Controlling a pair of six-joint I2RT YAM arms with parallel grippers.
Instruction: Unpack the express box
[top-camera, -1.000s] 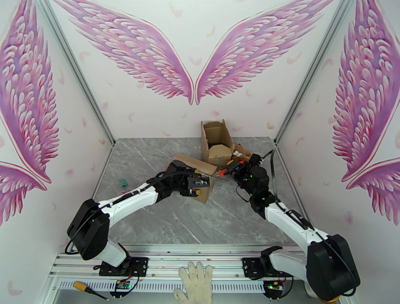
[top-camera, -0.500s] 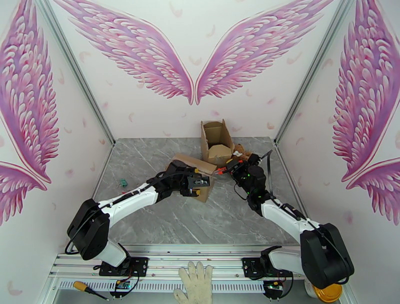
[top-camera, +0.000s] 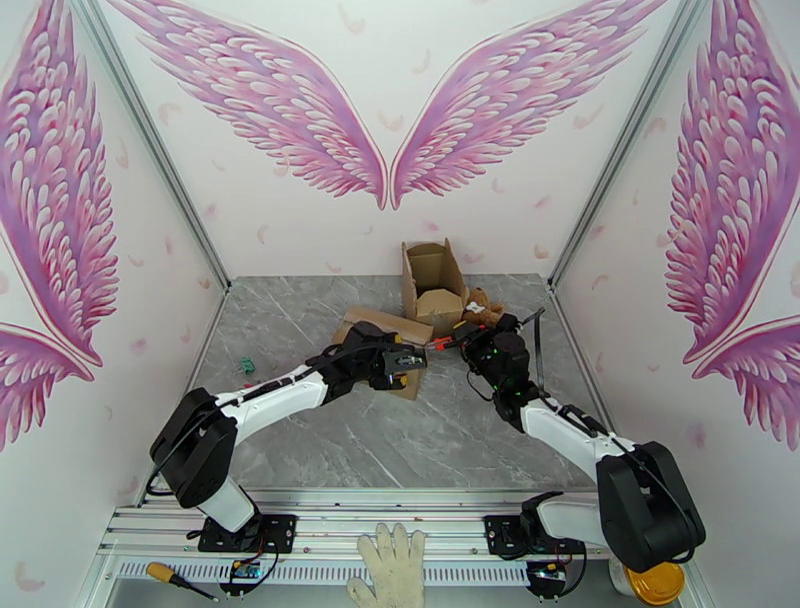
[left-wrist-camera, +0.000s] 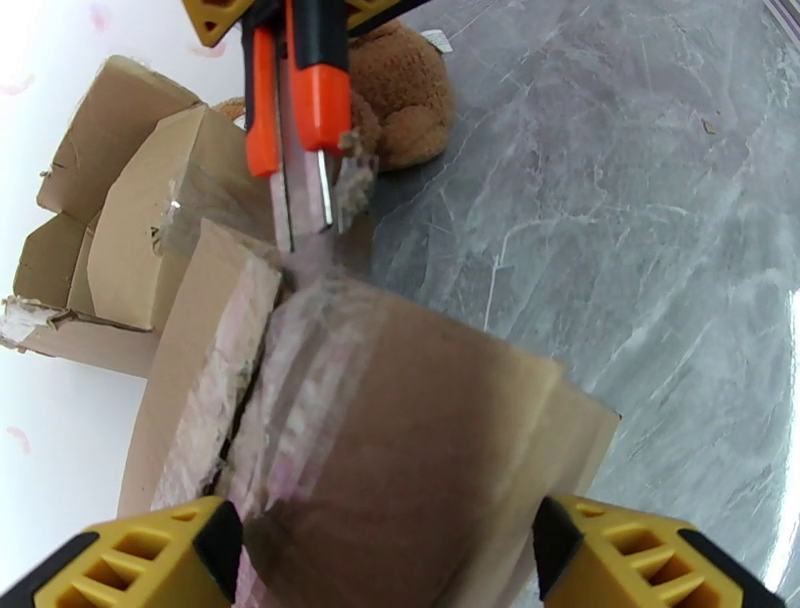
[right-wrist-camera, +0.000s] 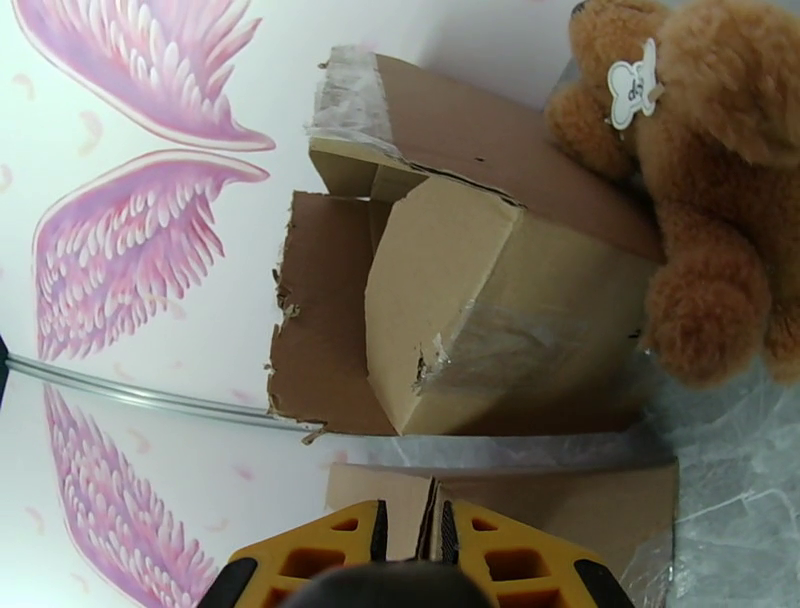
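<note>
The express box (top-camera: 372, 332) is a flat brown carton with clear tape along its seam, lying mid-table. My left gripper (top-camera: 405, 362) straddles its near end, one yellow finger (left-wrist-camera: 150, 555) pressed to each side of the box (left-wrist-camera: 420, 440). My right gripper (top-camera: 463, 338) is shut on an orange utility knife (top-camera: 440, 343). The left wrist view shows the knife (left-wrist-camera: 320, 90) with its blade tip resting at the far end of the taped seam. In the right wrist view the right gripper (right-wrist-camera: 412, 530) points at the box edge (right-wrist-camera: 540, 500).
An opened, torn carton (top-camera: 432, 278) stands at the back, directly behind the express box. A brown teddy bear (top-camera: 484, 303) sits against its right side. A small green item (top-camera: 245, 366) lies at the left. A glove (top-camera: 392, 575) and a screwdriver (top-camera: 170, 577) rest on the front rail.
The left arm's shoulder and forearm have shifted right while its gripper stayed on the box. The right arm has stretched a little further toward the box, with the knife in it.
</note>
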